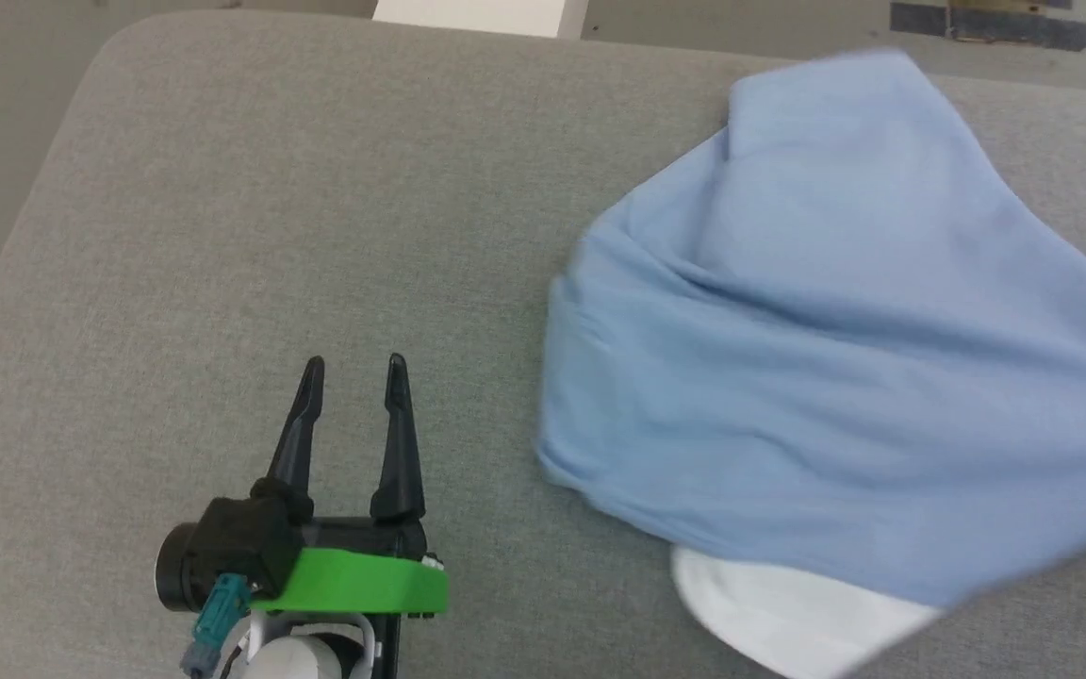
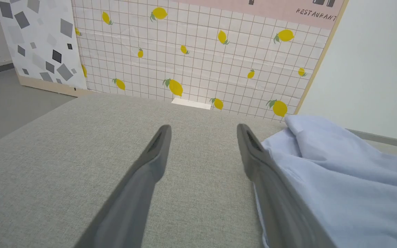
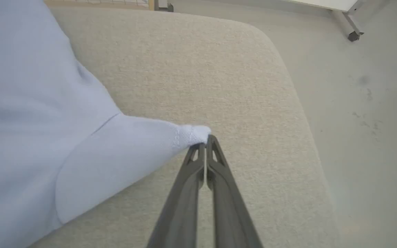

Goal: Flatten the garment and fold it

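Note:
The garment [image 1: 826,358] is a light blue knit shirt, bunched and lifted over the right half of the grey cushioned table [image 1: 317,189], with a white patch [image 1: 788,613] under its near edge. My left gripper [image 1: 354,377] stands open over bare cushion to the left of the cloth, apart from it. In the left wrist view its fingers [image 2: 150,165] spread wide and the garment [image 2: 339,179] lies just right of the right finger. In the right wrist view my right gripper [image 3: 205,139] is shut on a pale corner of the garment [image 3: 191,136], pulling it taut above the cushion.
The cushion's rounded corner [image 3: 274,51] and right edge fall off to grey floor [image 3: 367,103]. A lemon-patterned grid panel [image 2: 202,51] stands behind the table's far edge, with a white wall [image 2: 374,69] at its right. A wheeled leg [image 3: 352,34] stands on the floor.

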Tool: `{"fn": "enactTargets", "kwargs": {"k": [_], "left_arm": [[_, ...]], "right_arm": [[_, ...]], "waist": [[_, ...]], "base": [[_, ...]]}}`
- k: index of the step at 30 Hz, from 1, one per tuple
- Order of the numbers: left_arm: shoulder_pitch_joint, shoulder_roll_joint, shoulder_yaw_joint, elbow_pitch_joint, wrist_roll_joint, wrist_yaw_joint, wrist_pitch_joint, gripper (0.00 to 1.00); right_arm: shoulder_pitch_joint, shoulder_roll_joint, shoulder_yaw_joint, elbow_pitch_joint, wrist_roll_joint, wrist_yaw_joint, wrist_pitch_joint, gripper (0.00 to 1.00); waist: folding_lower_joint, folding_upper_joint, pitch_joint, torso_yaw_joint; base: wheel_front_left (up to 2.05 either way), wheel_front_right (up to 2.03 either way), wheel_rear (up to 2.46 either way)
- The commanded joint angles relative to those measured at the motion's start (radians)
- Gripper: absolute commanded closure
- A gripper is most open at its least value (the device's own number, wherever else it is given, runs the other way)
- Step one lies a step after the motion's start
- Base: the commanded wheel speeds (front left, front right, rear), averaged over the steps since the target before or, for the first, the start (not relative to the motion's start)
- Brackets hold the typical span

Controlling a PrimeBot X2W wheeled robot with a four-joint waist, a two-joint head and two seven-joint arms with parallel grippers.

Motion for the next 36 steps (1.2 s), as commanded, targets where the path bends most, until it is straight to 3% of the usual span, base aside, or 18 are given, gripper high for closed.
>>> {"fn": "enactTargets", "kwargs": {"k": [1, 4, 7, 8, 9, 16, 25, 30, 36], "left_arm": [[0.012, -0.004, -0.001, 0.000, 0.005, -0.004, -0.005, 0.00], [0.020, -0.004, -0.007, 0.002, 0.009, -0.005, -0.005, 0.00], [0.026, -0.004, -0.011, 0.009, 0.011, -0.008, -0.005, 0.00], [0.027, -0.004, -0.011, 0.012, 0.012, -0.009, -0.005, 0.00], [0.028, -0.004, -0.011, 0.015, 0.012, -0.010, -0.005, 0.00], [0.038, 0.005, -0.005, 0.028, 0.015, -0.016, -0.005, 0.00], [0.031, 0.006, -0.010, 0.010, 0.011, -0.016, -0.005, 0.00], [-0.005, 0.003, -0.030, 0.011, 0.004, -0.021, -0.005, 0.00], [-0.047, -0.001, -0.055, 0.026, -0.010, -0.025, -0.005, 0.00]], "right_arm": [[0.029, -0.009, -0.031, -0.005, -0.035, -0.002, -0.005, 1.00], [0.071, 0.005, -0.090, 0.030, -0.079, -0.002, -0.020, 1.00], [0.076, 0.035, -0.078, 0.089, -0.100, -0.002, -0.044, 1.00], [0.072, 0.042, -0.068, 0.106, -0.108, -0.002, -0.055, 0.82], [0.065, 0.048, -0.056, 0.124, -0.119, -0.002, -0.072, 0.00], [-0.019, 0.067, 0.082, 0.112, -0.111, -0.002, -0.158, 0.00], [-0.190, 0.039, 0.472, 0.029, -0.011, -0.002, -0.111, 0.00], [-0.361, 0.011, 0.661, 0.157, -0.008, -0.002, -0.092, 0.00], [-0.526, -0.020, 0.797, 0.387, -0.006, -0.002, -0.013, 0.00]], "waist": [[0.0000, -0.0001, -0.010, -0.008], [0.0000, -0.0001, -0.010, -0.007], [0.0000, -0.0001, -0.016, -0.007], [0.0000, -0.0001, -0.019, -0.008], [0.0000, -0.0001, -0.024, -0.008], [0.0000, -0.0001, -0.062, -0.012], [0.0000, -0.0001, -0.035, 0.002], [0.0000, -0.0001, 0.023, 0.031], [0.0000, -0.0001, 0.078, 0.079]], "base": [[0.00, 0.00, 0.00], [0.00, 0.00, 0.00], [0.00, 0.00, 0.00], [0.00, 0.00, 0.00], [0.00, 0.00, 0.00], [0.00, 0.00, 0.00], [0.00, 0.00, 0.00], [0.00, 0.00, 0.00], [0.00, 0.00, 0.00]]}}
